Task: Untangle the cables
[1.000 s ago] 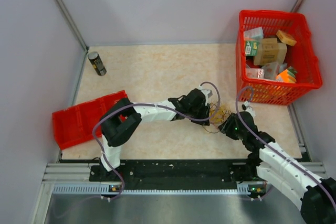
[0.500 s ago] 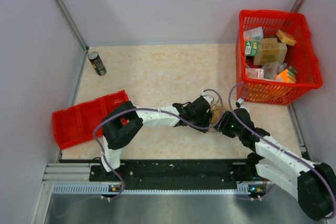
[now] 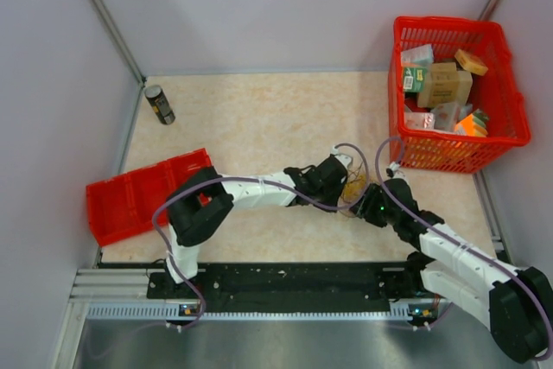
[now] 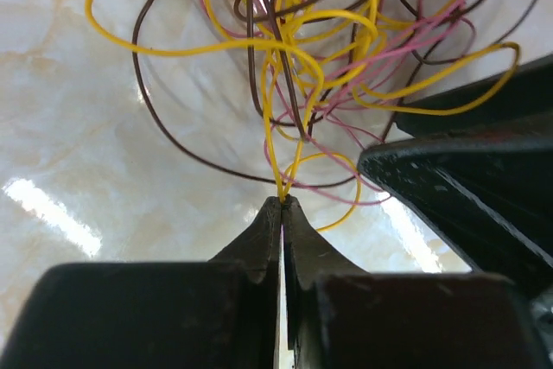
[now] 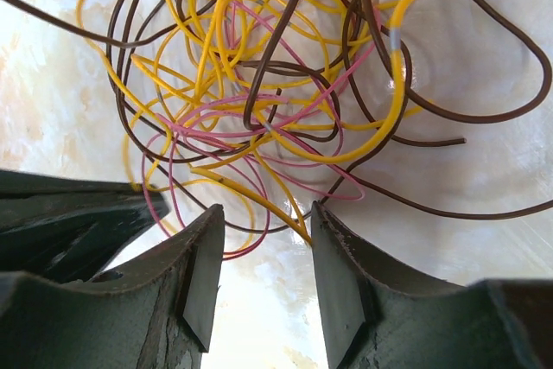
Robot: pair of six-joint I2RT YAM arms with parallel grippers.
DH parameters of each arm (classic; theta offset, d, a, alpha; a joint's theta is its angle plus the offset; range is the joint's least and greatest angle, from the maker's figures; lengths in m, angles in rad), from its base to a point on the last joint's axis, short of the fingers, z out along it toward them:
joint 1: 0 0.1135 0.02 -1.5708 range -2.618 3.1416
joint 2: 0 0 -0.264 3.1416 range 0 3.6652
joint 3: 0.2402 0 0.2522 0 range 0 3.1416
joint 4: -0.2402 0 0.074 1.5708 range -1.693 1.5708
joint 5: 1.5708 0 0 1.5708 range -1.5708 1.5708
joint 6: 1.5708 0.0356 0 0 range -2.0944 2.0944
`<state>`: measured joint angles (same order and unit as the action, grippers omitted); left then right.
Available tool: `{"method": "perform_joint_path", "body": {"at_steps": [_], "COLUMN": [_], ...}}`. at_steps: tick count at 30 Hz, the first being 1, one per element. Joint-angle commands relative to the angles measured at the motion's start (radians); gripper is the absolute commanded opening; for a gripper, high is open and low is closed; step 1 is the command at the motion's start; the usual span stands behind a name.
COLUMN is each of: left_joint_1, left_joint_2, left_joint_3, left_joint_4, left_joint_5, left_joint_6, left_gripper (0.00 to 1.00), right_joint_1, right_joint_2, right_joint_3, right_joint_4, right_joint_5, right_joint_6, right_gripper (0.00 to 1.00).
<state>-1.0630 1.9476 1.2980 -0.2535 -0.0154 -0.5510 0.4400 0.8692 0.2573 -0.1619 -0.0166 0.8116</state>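
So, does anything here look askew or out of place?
Yes. The red crate at the table near left lies skewed, with part of it past the left edge. The cables are one tangle, which the task expects.

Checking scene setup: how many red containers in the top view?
2. A red basket of boxes at the far right; a flat red tray at the near left. No others visible.
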Motion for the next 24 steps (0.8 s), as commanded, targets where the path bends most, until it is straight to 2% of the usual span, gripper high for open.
{"method": "perform_joint_path", "body": {"at_steps": [1,4,7,8,10,14,18,21,24], "left_joint_1": [-0.005,-0.006,-0.005,-0.005,-0.005,-0.005,-0.003,-0.005,-0.003], "left_joint_2": [-0.189,-0.321,-0.465,-0.516,-0.628,-0.841,-1.109,-1.326,-1.467], "left_joint_3": [-0.041,-0.094,-0.15,-0.166,-0.178,-0.187,-0.175,-0.167,-0.161], "left_joint_4": [0.033,0.03,0.004,-0.015,-0.106,-0.281,-0.371,-0.362,-0.317], "left_joint_5": [0.011,0.058,0.026,0.025,-0.111,-0.482,-0.786,-0.929,-0.971], "left_joint_6": [0.017,0.031,0.043,0.058,0.08,0.086,0.095,0.149,0.258], "left_gripper": [0.0,0.0,0.0,0.0,0.0,0.0,0.0,0.0,0.0], "right_joint_1": [-0.007,-0.009,-0.012,-0.012,-0.011,-0.012,-0.015,-0.017,-0.021], "right_joint_2": [0.03,0.077,0.106,0.108,0.111,0.105,0.096,0.07,0.021], "right_joint_3": [0.03,0.051,0.063,0.063,0.066,0.066,0.063,0.057,0.043], "right_joint_4": [0.039,0.039,0.038,0.038,0.033,0.022,0.004,-0.021,-0.048], "right_joint_5": [-0.005,-0.009,-0.009,-0.009,-0.006,0.006,0.014,0.059,0.095], "right_joint_6": [-0.018,-0.02,-0.02,-0.02,-0.017,-0.012,0.004,0.024,0.05], "right_gripper": [0.41,0.22,0.03,0.0,0.0,0.0,0.0,0.0,0.0]}}
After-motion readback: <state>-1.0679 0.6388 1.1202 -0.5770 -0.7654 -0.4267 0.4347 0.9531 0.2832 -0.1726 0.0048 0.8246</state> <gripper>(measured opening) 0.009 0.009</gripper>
